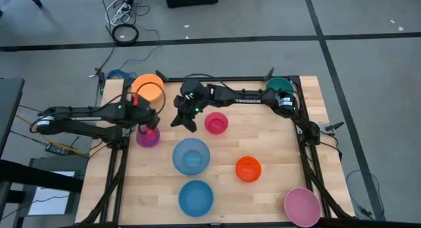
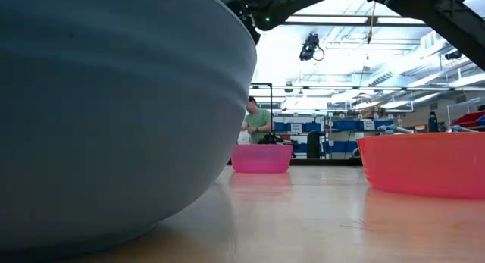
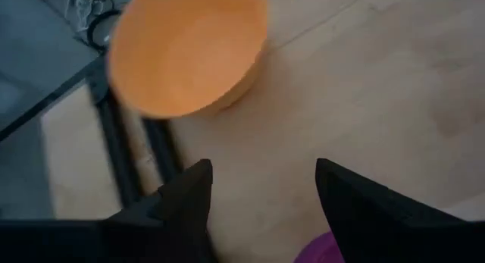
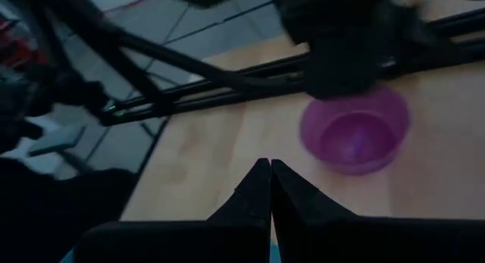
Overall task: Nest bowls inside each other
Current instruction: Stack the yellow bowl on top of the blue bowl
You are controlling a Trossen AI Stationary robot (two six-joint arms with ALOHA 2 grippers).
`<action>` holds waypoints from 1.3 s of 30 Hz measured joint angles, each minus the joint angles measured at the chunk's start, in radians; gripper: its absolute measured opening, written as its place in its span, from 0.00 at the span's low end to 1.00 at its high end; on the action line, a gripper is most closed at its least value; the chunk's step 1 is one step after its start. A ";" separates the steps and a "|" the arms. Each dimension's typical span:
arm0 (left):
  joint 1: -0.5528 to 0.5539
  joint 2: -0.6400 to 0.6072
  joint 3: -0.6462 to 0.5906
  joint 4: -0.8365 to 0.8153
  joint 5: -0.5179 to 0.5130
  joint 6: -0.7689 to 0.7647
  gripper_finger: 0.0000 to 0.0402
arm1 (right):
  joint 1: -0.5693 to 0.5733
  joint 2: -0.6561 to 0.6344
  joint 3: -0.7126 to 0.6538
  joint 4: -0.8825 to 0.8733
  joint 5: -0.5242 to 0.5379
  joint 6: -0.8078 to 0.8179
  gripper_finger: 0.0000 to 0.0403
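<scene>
Left gripper (image 1: 150, 127) with fingers spread, hovering above small purple plastic bowl (image 1: 148, 137) (orange bowl (image 1: 148, 87) just beyond), right gripper (image 1: 186, 121) pinched closed, empty, beside magenta bowl (image 1: 216, 123).

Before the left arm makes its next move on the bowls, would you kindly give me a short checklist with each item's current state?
1. Left gripper open, nothing between its fingers: ok.
2. Left gripper over the purple bowl: ok; exact height cannot tell.
3. Right gripper shut and empty, apart from the purple bowl: ok.
4. Orange bowl clear of the left gripper: ok.
5. Any bowls nested yet: not ok; magenta bowl, big blue bowl and red-orange bowl all sit separately.
</scene>
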 joint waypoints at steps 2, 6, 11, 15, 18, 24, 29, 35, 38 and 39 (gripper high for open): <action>0.044 0.045 0.001 0.096 0.054 0.085 0.61 | -0.003 -0.011 -0.001 -0.011 -0.014 -0.005 0.00; 0.135 0.145 0.034 0.186 0.122 0.217 0.60 | -0.034 -0.094 -0.001 -0.092 0.000 -0.091 0.00; 0.242 0.250 0.110 0.202 0.178 0.352 0.57 | -0.080 -0.237 -0.001 -0.216 0.096 -0.226 0.00; 0.317 0.313 0.176 0.197 0.213 0.470 0.54 | -0.109 -0.342 0.001 -0.274 0.160 -0.284 0.00; 0.367 0.353 0.223 0.179 0.240 0.559 0.52 | -0.122 -0.395 0.001 -0.341 0.191 -0.317 0.00; 0.460 0.425 0.290 0.073 0.258 0.694 0.52 | -0.129 -0.473 0.001 -0.494 0.280 -0.369 0.00; 0.540 0.469 0.297 0.073 0.236 0.756 0.52 | -0.129 -0.490 0.000 -0.537 0.302 -0.375 0.00; 0.589 0.529 0.297 0.093 0.266 0.823 0.52 | -0.124 -0.491 0.000 -0.536 0.304 -0.376 0.00; 0.595 0.570 0.298 0.109 0.291 0.840 0.52 | -0.124 -0.491 0.000 -0.535 0.306 -0.377 0.00; 0.596 0.582 0.298 0.118 0.306 0.852 0.52 | -0.124 -0.491 0.000 -0.535 0.306 -0.377 0.00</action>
